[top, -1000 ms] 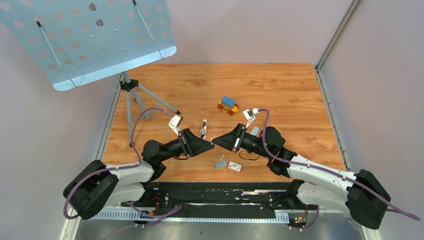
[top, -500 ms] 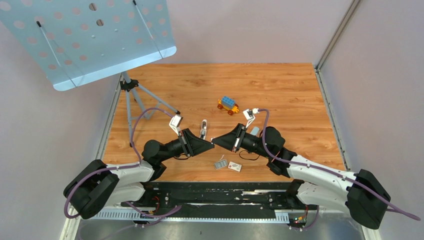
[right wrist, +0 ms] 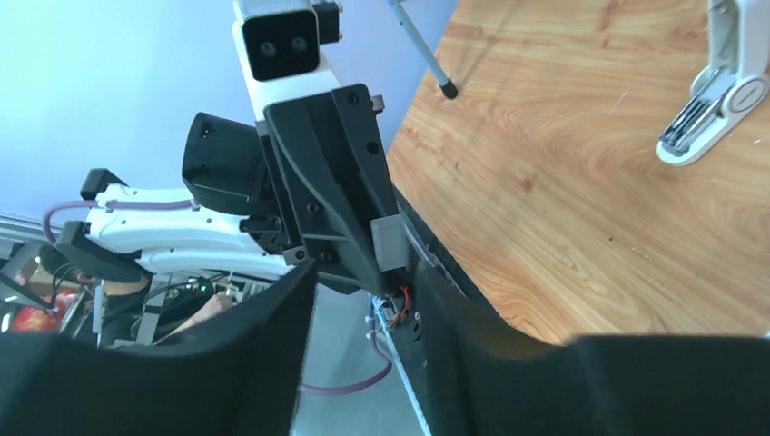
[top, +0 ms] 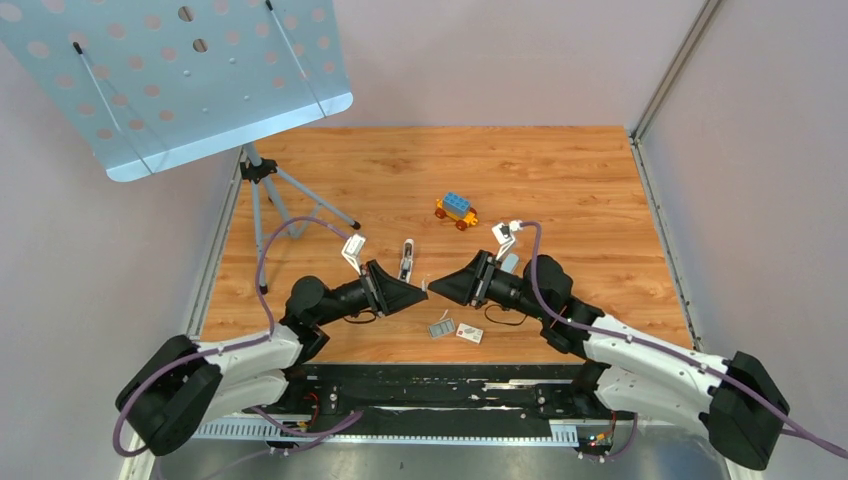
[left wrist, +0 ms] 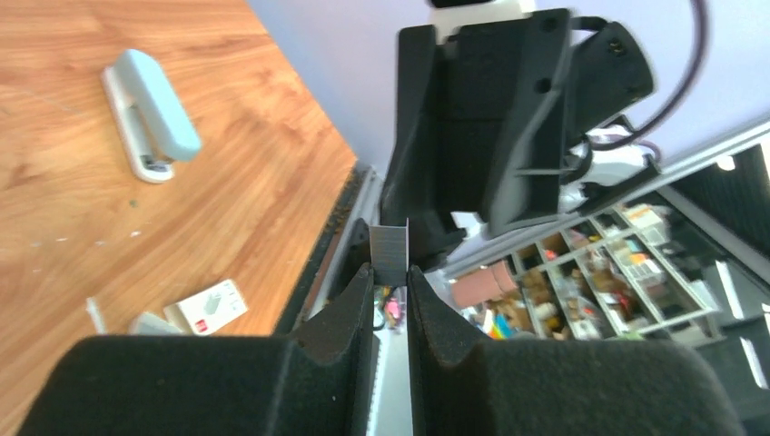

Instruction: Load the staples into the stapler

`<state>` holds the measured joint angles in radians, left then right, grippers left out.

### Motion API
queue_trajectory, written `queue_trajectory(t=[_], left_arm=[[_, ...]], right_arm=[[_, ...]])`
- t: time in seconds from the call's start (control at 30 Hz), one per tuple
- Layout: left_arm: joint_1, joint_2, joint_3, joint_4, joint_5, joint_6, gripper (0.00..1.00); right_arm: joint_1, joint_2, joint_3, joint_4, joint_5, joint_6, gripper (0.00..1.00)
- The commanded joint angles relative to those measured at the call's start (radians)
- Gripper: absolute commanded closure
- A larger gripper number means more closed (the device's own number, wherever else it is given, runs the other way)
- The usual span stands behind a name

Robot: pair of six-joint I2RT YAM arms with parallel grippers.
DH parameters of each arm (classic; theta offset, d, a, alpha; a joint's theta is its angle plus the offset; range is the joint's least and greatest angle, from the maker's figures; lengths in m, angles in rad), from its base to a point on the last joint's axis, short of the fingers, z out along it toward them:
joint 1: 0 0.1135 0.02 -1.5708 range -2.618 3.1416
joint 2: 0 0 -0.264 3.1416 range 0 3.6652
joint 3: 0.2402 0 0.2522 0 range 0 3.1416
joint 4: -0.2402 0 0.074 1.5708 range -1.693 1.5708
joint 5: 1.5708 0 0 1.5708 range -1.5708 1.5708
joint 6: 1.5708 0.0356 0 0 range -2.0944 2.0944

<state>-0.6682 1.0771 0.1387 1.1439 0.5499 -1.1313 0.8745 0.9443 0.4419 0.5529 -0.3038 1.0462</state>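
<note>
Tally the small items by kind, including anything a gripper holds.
Staplers: 2, an open white stapler and a closed light-blue stapler
Grey metal staple strips and bunches: 3, one held strip in the left gripper, one loose bunch, one loose strip
White cardboard box: 1
Blue-yellow toy block car: 1
Total: 7

**Narrow gap at the middle, open floor behind**

The left gripper (top: 421, 289) and the right gripper (top: 437, 286) stand tip to tip above the table (top: 560, 180). Only a thin gap is between them, and the staples (left wrist: 389, 250) pinched in the left jaws stick out into it. Just behind the tips lies the open white stapler (top: 407, 258). Below them, on the near side, are the loose staple strips (top: 440, 327) and a white box (top: 469, 333). A light blue stapler (left wrist: 150, 113) lies close beside the right arm. The toy car (top: 456, 210) stands well apart. The music stand (top: 270, 190) blocks the far left corner. The far right part of the table is free.
</note>
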Motion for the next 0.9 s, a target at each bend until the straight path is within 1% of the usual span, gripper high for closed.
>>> queue_trajectory(t=[0.0, 0.03, 0.1, 0.17, 0.2, 0.27, 0.33, 0.37, 0.4, 0.5, 0.6, 0.8, 0.87], left_arm=[[0.008, -0.132, 0.040, -0.401, -0.058, 0.205, 0.85], [0.008, -0.168, 0.072, -0.566, -0.096, 0.276, 0.85], [0.008, -0.240, 0.134, -0.842, -0.187, 0.397, 0.84], [0.009, -0.293, 0.184, -1.056, -0.285, 0.486, 0.84], [0.008, -0.308, 0.205, -1.148, -0.335, 0.520, 0.84], [0.008, -0.320, 0.247, -1.317, -0.434, 0.563, 0.84], [0.009, -0.305, 0.274, -1.429, -0.507, 0.581, 0.84], [0.009, -0.290, 0.279, -1.462, -0.525, 0.583, 0.84], [0.009, -0.275, 0.277, -1.479, -0.533, 0.576, 0.84], [0.009, -0.197, 0.271, -1.501, -0.548, 0.546, 0.82], [0.008, -0.113, 0.286, -1.518, -0.599, 0.529, 0.83], [0.007, -0.009, 0.332, -1.554, -0.668, 0.540, 0.84], [0.007, 0.019, 0.345, -1.568, -0.687, 0.547, 0.82]], right_arm=[[-0.010, -0.114, 0.000, -0.173, 0.119, -0.051, 0.44], [-0.009, -0.138, 0.004, -0.208, 0.143, -0.061, 0.37], [-0.009, -0.179, 0.018, -0.289, 0.190, -0.084, 0.24], [-0.010, -0.210, 0.037, -0.381, 0.230, -0.108, 0.14], [-0.009, -0.221, 0.048, -0.415, 0.249, -0.120, 0.09], [-0.010, -0.239, 0.062, -0.465, 0.285, -0.137, 0.05], [-0.009, -0.255, 0.066, -0.492, 0.302, -0.147, 0.01], [-0.009, -0.261, 0.063, -0.499, 0.302, -0.151, 0.00], [-0.009, -0.267, 0.060, -0.503, 0.334, -0.153, 0.00], [-0.009, -0.282, 0.051, -0.513, 0.356, -0.158, 0.00], [-0.009, -0.295, 0.052, -0.537, 0.371, -0.166, 0.00], [-0.009, -0.339, 0.064, -0.613, 0.404, -0.201, 0.00], [-0.010, -0.356, 0.065, -0.634, 0.415, -0.206, 0.00]])
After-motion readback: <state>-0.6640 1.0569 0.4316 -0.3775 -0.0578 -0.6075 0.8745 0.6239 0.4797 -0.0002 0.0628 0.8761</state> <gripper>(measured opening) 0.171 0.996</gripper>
